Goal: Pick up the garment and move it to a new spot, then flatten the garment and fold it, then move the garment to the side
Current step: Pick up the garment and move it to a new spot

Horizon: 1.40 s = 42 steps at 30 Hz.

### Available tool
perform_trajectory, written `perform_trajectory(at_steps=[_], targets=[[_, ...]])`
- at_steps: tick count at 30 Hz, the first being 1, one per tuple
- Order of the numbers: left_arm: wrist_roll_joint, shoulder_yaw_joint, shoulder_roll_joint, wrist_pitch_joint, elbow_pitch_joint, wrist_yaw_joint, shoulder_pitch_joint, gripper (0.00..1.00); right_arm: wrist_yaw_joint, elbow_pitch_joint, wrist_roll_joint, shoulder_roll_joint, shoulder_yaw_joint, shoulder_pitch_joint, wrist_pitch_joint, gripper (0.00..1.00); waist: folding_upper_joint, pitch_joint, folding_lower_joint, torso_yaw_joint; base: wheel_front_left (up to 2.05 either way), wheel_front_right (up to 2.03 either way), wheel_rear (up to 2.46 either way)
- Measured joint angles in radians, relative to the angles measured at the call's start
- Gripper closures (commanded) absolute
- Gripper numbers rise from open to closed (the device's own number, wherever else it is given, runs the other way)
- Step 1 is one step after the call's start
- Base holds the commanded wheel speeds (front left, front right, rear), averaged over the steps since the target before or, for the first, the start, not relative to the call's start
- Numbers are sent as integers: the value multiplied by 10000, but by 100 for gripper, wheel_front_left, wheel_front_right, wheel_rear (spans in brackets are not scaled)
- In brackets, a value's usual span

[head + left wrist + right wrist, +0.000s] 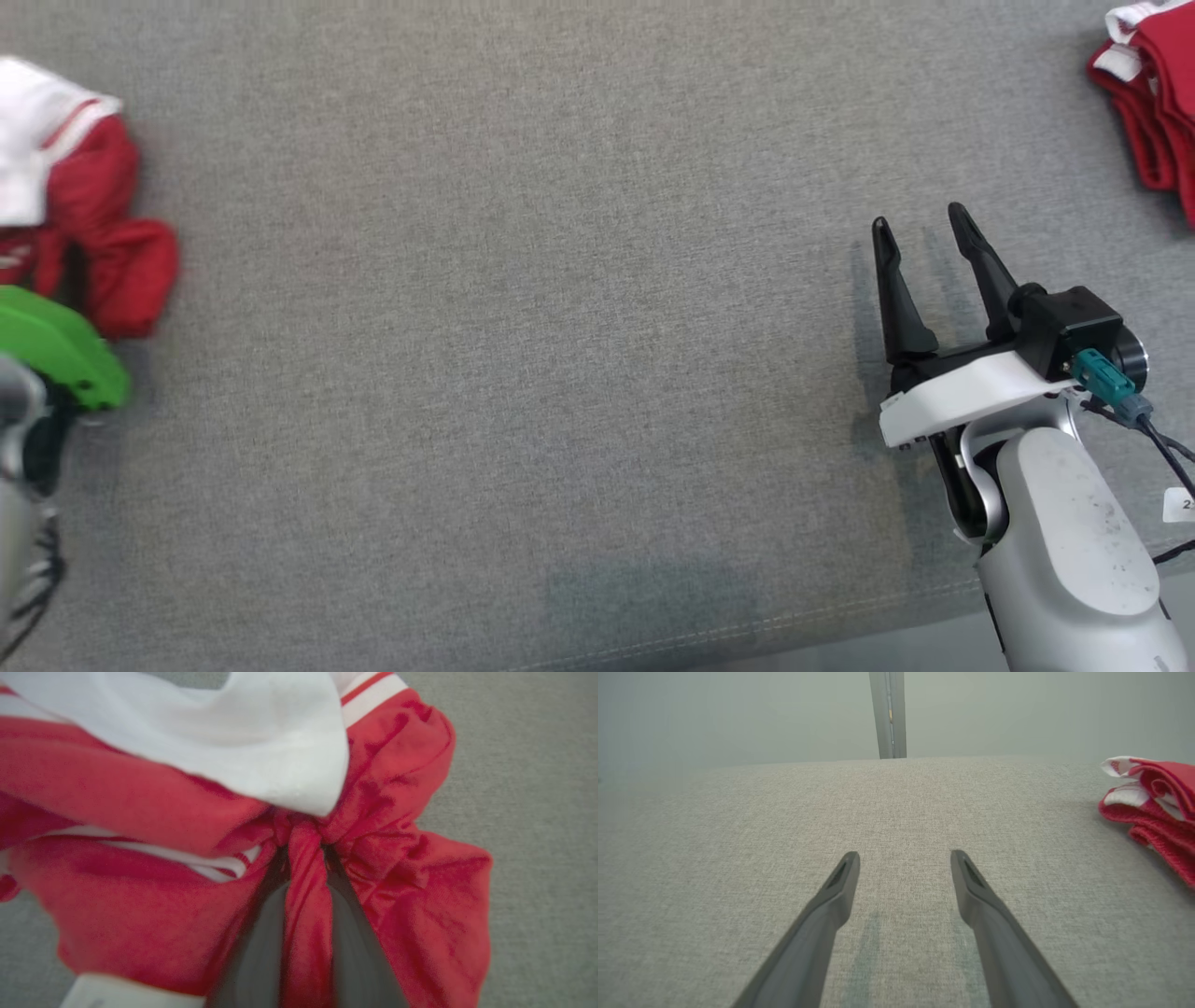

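Left end effector [306,855] pinches crumpled garment [140,905]; axis unclear.

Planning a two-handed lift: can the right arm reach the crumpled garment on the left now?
Probably not easily. Nothing blocks the way across the bare grey surface, but the garment lies far left, pinched in the left tool, and the right tool hangs open at lower right.

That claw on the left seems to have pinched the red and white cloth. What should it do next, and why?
Probably lift upward. The left gripper is closed on a fold of the red and white garment, which lies crumpled at the left edge of the grey surface, with room toward the middle.
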Motion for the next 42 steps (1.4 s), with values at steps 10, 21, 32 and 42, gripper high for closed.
perform_trajectory(at_steps=[10,21,32,42], targets=[[594,-1620,-1751,-1371,-1894,-79,-216,100,0,190,192,387,-105,267,0,0,0,-892,0,-177,0,0,0],[1390,-2945,-3847,-1678,-2692,-81,-355,100,0,268,374,520,-82,329,-2,0,0,-1291,0,-1007,0,0,0],[3273,-412,-4100,-1689,-2161,213,1259,0,0,447,648,535,261,486,0,0,0,-1742,0,-1866,0,0,0],[5528,2915,-4077,-1693,-3615,690,3210,0,0,437,740,541,345,572,0,0,0,-2014,0,-1368,0,0,0]])
